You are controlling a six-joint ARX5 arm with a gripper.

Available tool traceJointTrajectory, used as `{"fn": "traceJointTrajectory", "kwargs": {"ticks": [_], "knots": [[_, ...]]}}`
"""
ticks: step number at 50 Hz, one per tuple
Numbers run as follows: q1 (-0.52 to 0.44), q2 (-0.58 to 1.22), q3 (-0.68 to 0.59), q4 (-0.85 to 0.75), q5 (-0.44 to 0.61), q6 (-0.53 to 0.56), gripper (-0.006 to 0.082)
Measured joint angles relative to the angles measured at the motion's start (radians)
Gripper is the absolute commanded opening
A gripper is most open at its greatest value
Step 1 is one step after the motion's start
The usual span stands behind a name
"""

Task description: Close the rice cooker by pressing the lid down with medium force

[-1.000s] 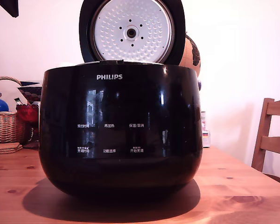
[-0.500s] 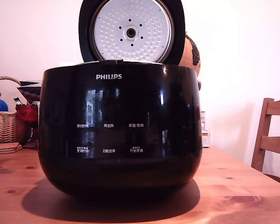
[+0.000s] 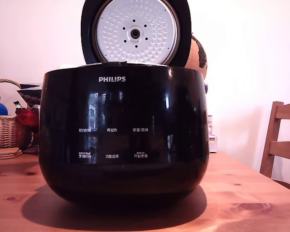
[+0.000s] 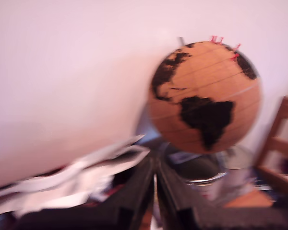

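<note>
The rice cooker (image 3: 123,135), glossy black with a white PHILIPS logo, stands on the wooden table (image 3: 251,193) and fills the middle of the exterior view. Its lid (image 3: 135,31) stands upright and open behind the rim, with the silver dimpled inner plate facing the camera. My gripper (image 4: 155,191) shows only in the blurred wrist view. Its two black fingers (image 4: 134,201) lie together with a thin slit between them and nothing held. Neither the cooker nor the lid appears in the wrist view.
A cork-coloured globe (image 4: 206,96) stands ahead of the gripper, and it peeks out behind the lid as the globe (image 3: 197,55). White papers (image 4: 86,172) and metal tins (image 4: 201,175) lie below it. A wicker basket (image 3: 7,130) is at the exterior view's left, a wooden chair (image 3: 282,140) at its right.
A dark shape in the exterior view's top left corner has gone out of frame. The cooker and lid sit a few pixels further left. The lid stays open.
</note>
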Motion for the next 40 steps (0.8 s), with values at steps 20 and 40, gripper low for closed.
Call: {"fn": "traceJointTrajectory", "kwargs": {"ticks": [20, 40], "knots": [[-0.001, 0.19, 0.242, -0.059, 0.237, -0.216, -0.0024], [-0.001, 0.34, 0.339, -0.158, 0.426, -0.383, -0.0024]]}}
